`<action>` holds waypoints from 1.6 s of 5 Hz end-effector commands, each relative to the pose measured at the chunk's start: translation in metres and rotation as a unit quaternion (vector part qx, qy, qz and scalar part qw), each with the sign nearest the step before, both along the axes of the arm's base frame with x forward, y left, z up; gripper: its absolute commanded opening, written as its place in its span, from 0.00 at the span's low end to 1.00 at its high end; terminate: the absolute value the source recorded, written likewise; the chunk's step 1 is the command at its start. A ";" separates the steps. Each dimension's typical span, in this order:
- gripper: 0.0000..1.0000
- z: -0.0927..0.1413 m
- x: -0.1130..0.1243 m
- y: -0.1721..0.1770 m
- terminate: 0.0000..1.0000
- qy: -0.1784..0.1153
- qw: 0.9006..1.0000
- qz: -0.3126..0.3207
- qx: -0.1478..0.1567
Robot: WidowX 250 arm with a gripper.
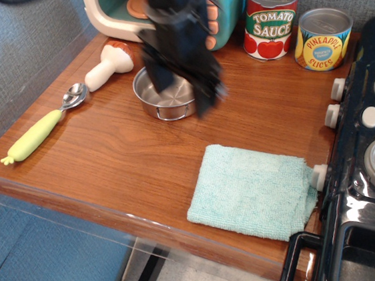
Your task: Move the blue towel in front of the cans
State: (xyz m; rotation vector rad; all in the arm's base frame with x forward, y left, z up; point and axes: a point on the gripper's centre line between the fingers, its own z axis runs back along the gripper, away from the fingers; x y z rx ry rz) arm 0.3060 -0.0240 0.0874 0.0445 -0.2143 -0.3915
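1. observation.image: the end effector [181, 95], blurred, its fingers apart and empty, hung over the steel pot [169, 95].
2. The blue towel [252, 191] lay near the tabletop [108, 155] edge, well in front of the cans [296, 29].
3. The approach appeared under way; reaching and gripping the towel comes next.

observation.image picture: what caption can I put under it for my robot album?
Robot pincer hovers over the steel pot, empty, while the blue towel lies near the table edge, far from the cans.
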 end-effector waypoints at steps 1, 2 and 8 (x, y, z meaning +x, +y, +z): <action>1.00 -0.013 -0.017 -0.065 0.00 -0.011 1.000 -0.015 -0.005; 1.00 -0.030 -0.020 -0.074 0.00 0.006 1.000 -0.003 -0.001; 1.00 -0.065 0.068 -0.023 0.00 0.024 0.992 0.120 0.009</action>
